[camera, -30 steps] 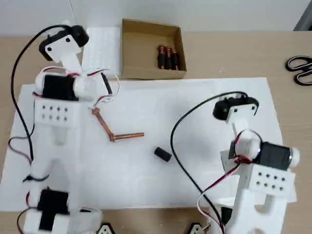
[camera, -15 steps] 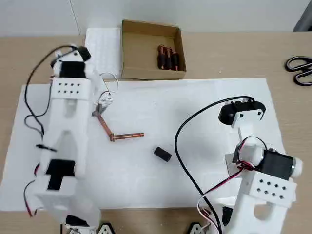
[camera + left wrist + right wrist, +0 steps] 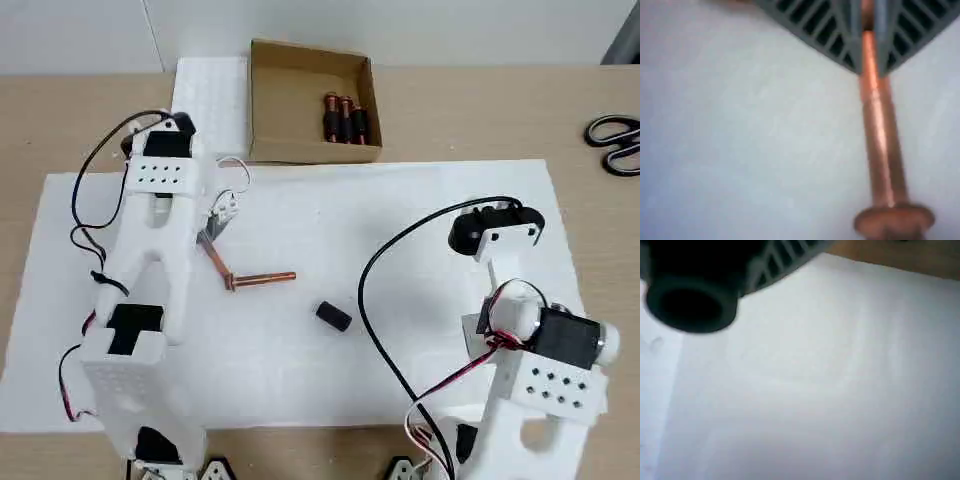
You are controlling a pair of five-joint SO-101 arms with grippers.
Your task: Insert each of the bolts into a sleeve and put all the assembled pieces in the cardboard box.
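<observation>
— Moved since last look?
— Left arm swung forward over white mat (image 3: 400, 220). Now left claw (image 3: 868, 60) is clamped on copper bolt (image 3: 880, 140), which lies on the mat, flanged head outward. Also right claw (image 3: 705, 280) pinches black sleeve (image 3: 690, 305).

**Left arm** (image 3: 150, 290): stretched forward from its base at the near edge of the high view. The links lie almost in one line, and the wrist is bent down at the far end. Its end effector (image 3: 212, 230) points down and inward, toward the other arm. The ribbed grey fingers (image 3: 832, 37) are drawn together on the shaft of a bolt (image 3: 880, 140), one on each side.

**Right arm** (image 3: 540, 385): folded back close to its base, with the wrist housing turned inward. Its end effector (image 3: 710, 265) grips a black sleeve (image 3: 690, 305), whose open bore faces the wrist camera.
</observation>
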